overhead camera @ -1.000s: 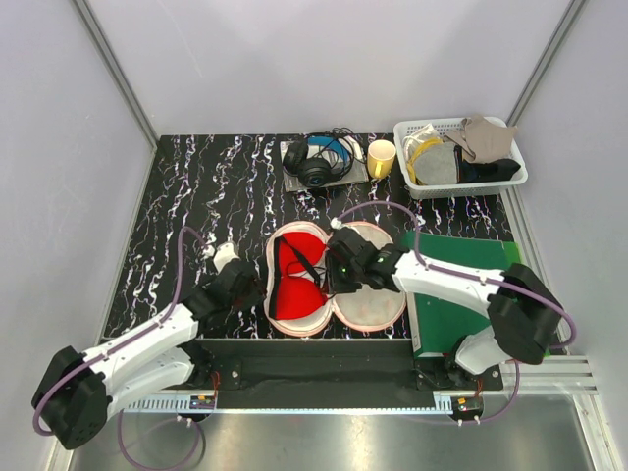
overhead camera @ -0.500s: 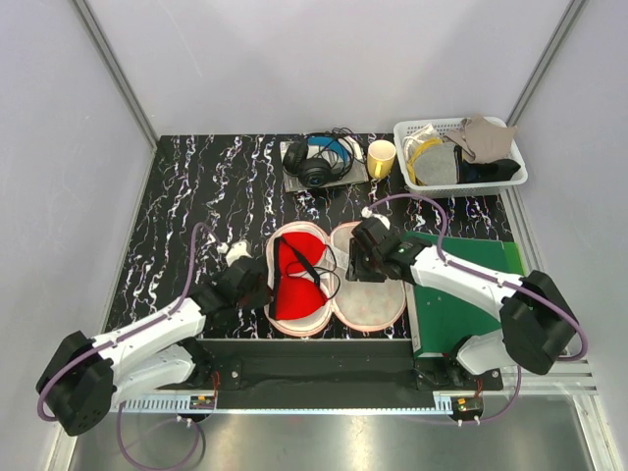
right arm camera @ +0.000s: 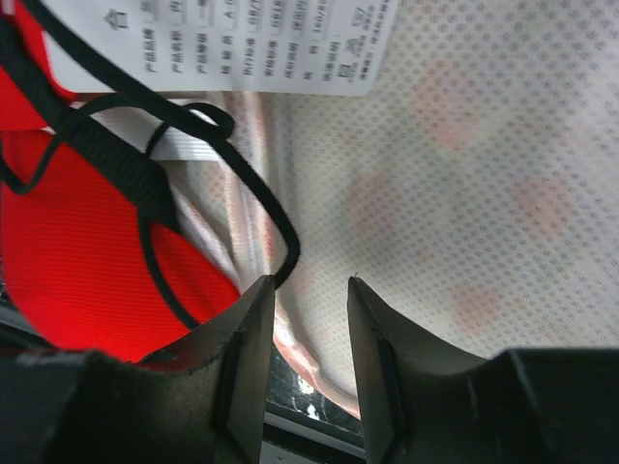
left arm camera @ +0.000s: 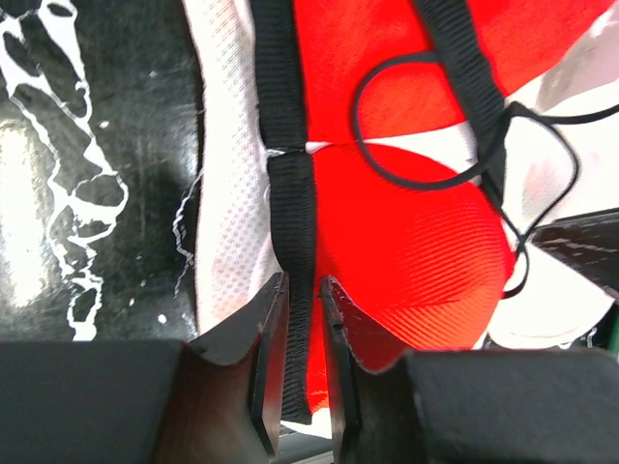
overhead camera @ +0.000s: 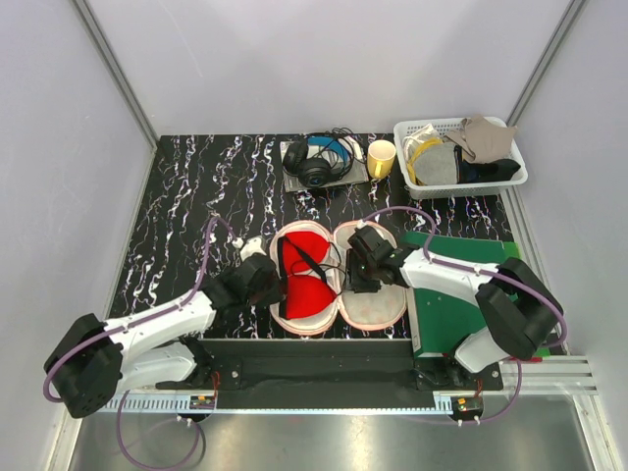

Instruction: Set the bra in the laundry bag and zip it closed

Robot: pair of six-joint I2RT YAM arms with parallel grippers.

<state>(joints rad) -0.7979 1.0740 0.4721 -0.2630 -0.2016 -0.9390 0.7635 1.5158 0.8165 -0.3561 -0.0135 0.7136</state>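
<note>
The laundry bag (overhead camera: 378, 304) lies open in two lobes at the table's front centre, pale inside. The red bra (overhead camera: 306, 285) with black straps lies folded in the left lobe. My left gripper (overhead camera: 271, 285) is at the bra's left edge. In the left wrist view it (left arm camera: 303, 309) is shut on the bra's wide black band (left arm camera: 290, 193), beside the red cup (left arm camera: 416, 242) and the bag's white mesh (left arm camera: 227, 145). My right gripper (overhead camera: 355, 269) is at the bag's middle. It (right arm camera: 311, 290) is open and empty over the pale mesh (right arm camera: 464, 193), next to a thin black strap loop (right arm camera: 276, 217).
Black headphones (overhead camera: 316, 162), a yellow cup (overhead camera: 381, 157) and a white basket (overhead camera: 407, 137) of cloths stand along the back. A green mat (overhead camera: 461, 285) lies right of the bag. A white care label (right arm camera: 242, 39) lies inside the bag.
My left gripper has moved right onto the bra's left edge and closed on its black band. My right gripper swung back, then returned to the bag's middle. The bra shifted slightly.
</note>
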